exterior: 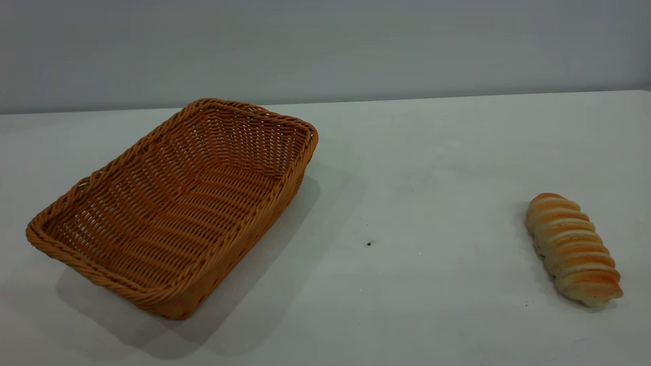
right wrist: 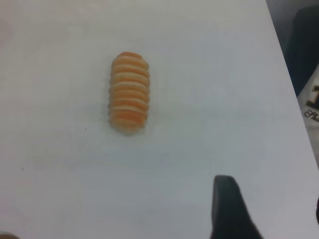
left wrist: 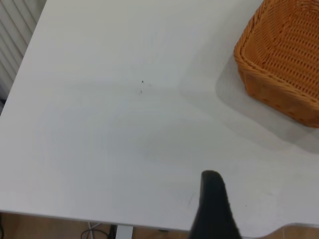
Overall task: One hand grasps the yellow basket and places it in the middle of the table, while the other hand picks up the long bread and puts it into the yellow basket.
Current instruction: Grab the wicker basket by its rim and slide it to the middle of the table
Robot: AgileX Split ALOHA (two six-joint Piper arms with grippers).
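1. White table [exterior: 407,168] spans all 3 views, with a plain grey wall [exterior: 325,46] behind it in the exterior view.
2. Left gripper [left wrist: 214,209]: only 1 black finger shows at the edge of the left wrist view, above bare tabletop and holding nothing visible. The jaws are spread.
3. Right gripper [right wrist: 227,209]: again 1 black finger in the right wrist view, over bare table and near the table edge, nothing visibly in it. Jaws are part open.
4. Neither arm appears in the exterior view.
5. Yellow basket [exterior: 173,208] sits flat on the table at the left of the exterior view, turned diagonally, open side up, with nothing inside. 1 corner of it shows in the left wrist view, apart from the left finger.
6. Long bread [exterior: 572,249] lies on the table at the right of the exterior view, well apart from the basket. In the right wrist view it rests alone on the white surface, clear of the finger.
7. Small dark speck [exterior: 368,244] lies on the table between basket and bread.
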